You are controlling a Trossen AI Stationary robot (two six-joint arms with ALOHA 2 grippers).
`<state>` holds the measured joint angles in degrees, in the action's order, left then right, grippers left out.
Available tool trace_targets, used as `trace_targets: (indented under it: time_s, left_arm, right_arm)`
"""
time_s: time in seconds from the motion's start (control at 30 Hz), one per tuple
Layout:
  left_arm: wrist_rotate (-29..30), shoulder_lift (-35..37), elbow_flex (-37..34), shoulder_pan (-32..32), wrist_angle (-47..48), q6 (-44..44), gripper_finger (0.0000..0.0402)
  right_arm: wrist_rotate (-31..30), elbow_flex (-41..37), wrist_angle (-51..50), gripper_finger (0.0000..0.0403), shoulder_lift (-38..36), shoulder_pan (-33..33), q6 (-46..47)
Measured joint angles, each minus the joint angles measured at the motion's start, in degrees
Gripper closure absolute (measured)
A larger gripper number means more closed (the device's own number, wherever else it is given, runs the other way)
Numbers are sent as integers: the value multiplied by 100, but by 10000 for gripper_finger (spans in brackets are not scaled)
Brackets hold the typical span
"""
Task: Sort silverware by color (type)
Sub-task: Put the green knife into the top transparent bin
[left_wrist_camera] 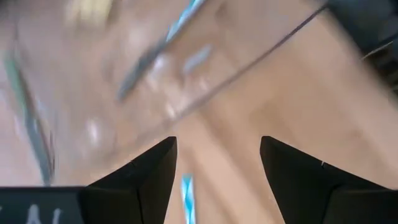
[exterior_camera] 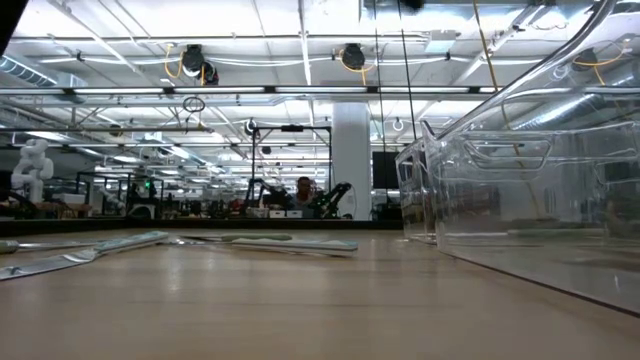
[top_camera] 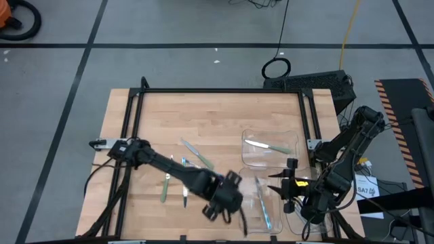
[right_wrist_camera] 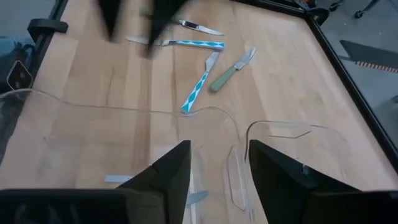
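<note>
The left tool [top_camera: 218,211] sits low in the frame with jaws open and empty, beside a clear tray [top_camera: 266,207] holding a blue utensil [top_camera: 266,215]. The right tool [top_camera: 287,184], jaws open and empty, hovers at lower right. Loose silverware [top_camera: 184,192] lies mid-counter [top_camera: 217,115]. A farther tray [top_camera: 270,150] holds a green-handled utensil [top_camera: 268,146].

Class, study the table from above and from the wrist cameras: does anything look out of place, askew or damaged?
Nothing looks damaged or spilled. Several utensils lie loose at mixed angles on the table, unsorted, while others sit in clear trays. The left gripper is open, empty, beside a tray; the right gripper hovers open.
</note>
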<state>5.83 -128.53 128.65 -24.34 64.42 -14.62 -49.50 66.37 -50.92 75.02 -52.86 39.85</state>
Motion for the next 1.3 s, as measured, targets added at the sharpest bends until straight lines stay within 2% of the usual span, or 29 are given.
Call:
trace_targets:
  time_s: [0.13, 0.27, 0.47, 0.53, 0.6, 0.7, 0.8, 0.9, 0.97, 1.1, 1.17, 1.3]
  left_arm:
    - [26, 0, -95, 134, 705, 518, 163]
    - [16, 113, -95, 19, 1185, 631, 163]
    - [64, 615, -371, 56, 1361, 832, 163]
    - [120, 948, -925, 86, 986, 840, 163]
    - [172, 1397, -1798, 144, 329, 868, 163]
    - [195, 2297, -3442, 307, -829, 854, 163]
    - [228, 3299, -5113, 576, -2418, 838, 163]
    - [253, 4212, -6496, 882, -3611, 794, 163]
    - [258, 4654, -7161, 1092, -4068, 830, 163]
    - [388, 5136, -7895, 1481, -4364, 1189, 163]
    - [388, 5152, -8026, 1632, -4290, 1325, 163]
    - [386, 5055, -8037, 1824, -4018, 1443, 163]
  right_arm:
    - [3, 0, 71, 248, 0, 0, 1]
    - [5, 0, 66, 248, 0, -3, 1]
    - [22, 0, 202, 248, 58, -11, -3]
    - [34, 0, 226, 248, 104, -11, -8]
    - [40, 0, 242, 248, 150, -11, -16]
    - [43, 0, 266, 248, 194, -11, -134]
    - [-34, 0, 387, 248, 197, 3, -172]
    - [-470, 0, 718, 248, 197, 117, -176]
    - [-874, -2, 1126, 248, 198, 290, -282]
    - [-817, 0, 2218, 248, 395, 962, -1108]
    - [-431, 0, 2802, 248, 600, 1399, -1639]
    - [765, 0, 3893, 248, 1092, 2280, -2623]
